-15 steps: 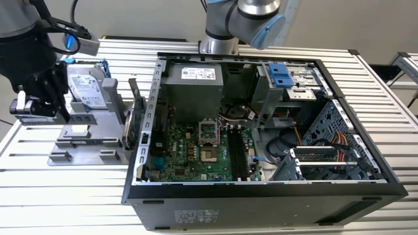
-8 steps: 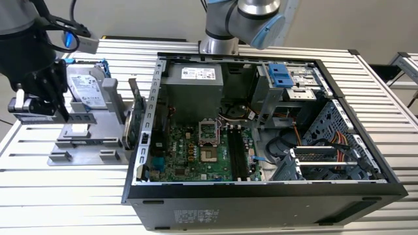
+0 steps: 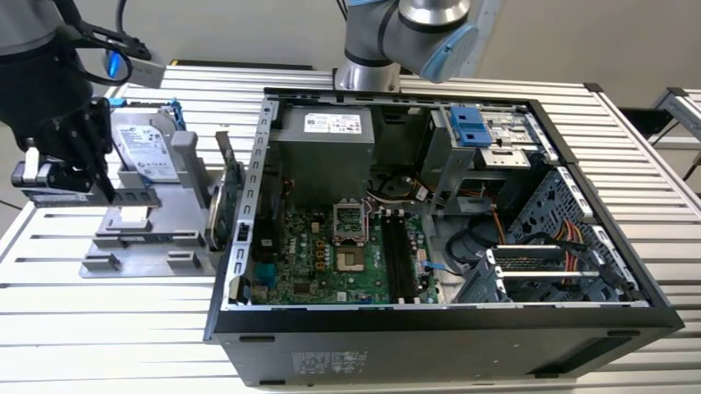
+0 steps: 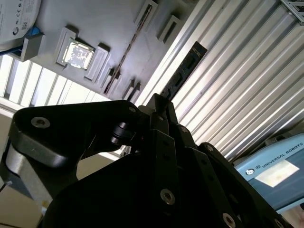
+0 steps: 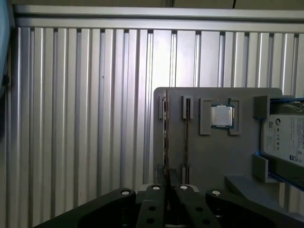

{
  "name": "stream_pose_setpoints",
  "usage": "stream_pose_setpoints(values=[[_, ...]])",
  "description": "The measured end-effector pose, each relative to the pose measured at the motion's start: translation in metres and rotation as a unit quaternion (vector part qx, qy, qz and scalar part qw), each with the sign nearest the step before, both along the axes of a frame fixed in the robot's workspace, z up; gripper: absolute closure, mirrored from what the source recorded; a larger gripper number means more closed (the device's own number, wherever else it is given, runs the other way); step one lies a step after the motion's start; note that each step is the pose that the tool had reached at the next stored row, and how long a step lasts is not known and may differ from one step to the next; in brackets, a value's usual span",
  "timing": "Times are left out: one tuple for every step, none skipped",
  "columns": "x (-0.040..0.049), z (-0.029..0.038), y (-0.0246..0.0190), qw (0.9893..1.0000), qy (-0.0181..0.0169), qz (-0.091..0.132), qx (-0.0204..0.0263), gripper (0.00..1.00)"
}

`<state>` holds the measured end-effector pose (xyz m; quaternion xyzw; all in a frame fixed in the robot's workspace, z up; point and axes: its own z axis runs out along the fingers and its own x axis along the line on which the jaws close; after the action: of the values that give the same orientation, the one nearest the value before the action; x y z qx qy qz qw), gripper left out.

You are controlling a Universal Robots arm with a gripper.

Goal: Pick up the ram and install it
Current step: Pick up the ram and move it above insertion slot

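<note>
- In the first wrist view the gripper [image 5: 168, 189] sat nearest the camera, its dark fingers drawn in on the ram [image 5: 165, 137].
- The ram was seen edge-on there, a thin strip running straight out from between the fingertips.
- In the second wrist view the ram [image 4: 184, 70] showed as a long dark stick reaching out from the finger ends and across the ribbed table [image 4: 247, 76].
- The ram's lower edge was not seated in a slot but raised clear of it.
- Under the ram lay the grey fixture plate [image 5: 209, 156], with a second narrow slot [image 5: 186, 137] just beside the ram's line.
- Beyond that slot a square processor chip [image 5: 222, 116] rested flat in its own pocket on the plate.
- At the plate's far side stood the silver hard drive [image 5: 287, 137] in its blue-clipped frame.
- In the exterior view the gripper [image 3: 66, 176] hung over the part of the fixture plate [image 3: 143, 246] on the exterior view's left, just beside the hard drive [image 3: 148, 148].
- Towards the exterior view's right lay the open computer case [image 3: 438, 328] on the same table, its green motherboard [image 3: 328, 263] facing up.
- Behind the case rose the arm's base [image 3: 378, 49].
</note>
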<state>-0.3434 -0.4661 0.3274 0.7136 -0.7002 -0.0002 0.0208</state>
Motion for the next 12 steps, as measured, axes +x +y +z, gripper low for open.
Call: stream_pose_setpoints(values=[[0.0, 0.0003, 0.0, 1.0, 0.0, 0.0, 0.0, 1.0], [0.0, 0.0005, 0.0, 1.0, 0.0, 0.0, 0.0, 1.0], [0.0, 0.0008, 0.0, 1.0, 0.0, 0.0, 0.0, 1.0], [0.0, 0.0011, 0.0, 1.0, 0.0, 0.0, 0.0, 1.0], [0.0, 0.0014, 0.0, 1.0, 0.0, 0.0, 0.0, 1.0], [0.0, 0.0016, 0.0, 1.0, 0.0, 0.0, 0.0, 1.0], [0.0, 0.0019, 0.0, 1.0, 0.0, 0.0, 0.0, 1.0], [0.0, 0.0021, 0.0, 1.0, 0.0, 0.0, 0.0, 1.0], [0.0, 0.0023, 0.0, 1.0, 0.0, 0.0, 0.0, 1.0], [0.0, 0.0025, 0.0, 1.0, 0.0, 0.0, 0.0, 1.0], [0.0, 0.0028, 0.0, 1.0, 0.0, 0.0, 0.0, 1.0], [0.0, 0.003, 0.0, 1.0, 0.0, 0.0, 0.0, 1.0]])
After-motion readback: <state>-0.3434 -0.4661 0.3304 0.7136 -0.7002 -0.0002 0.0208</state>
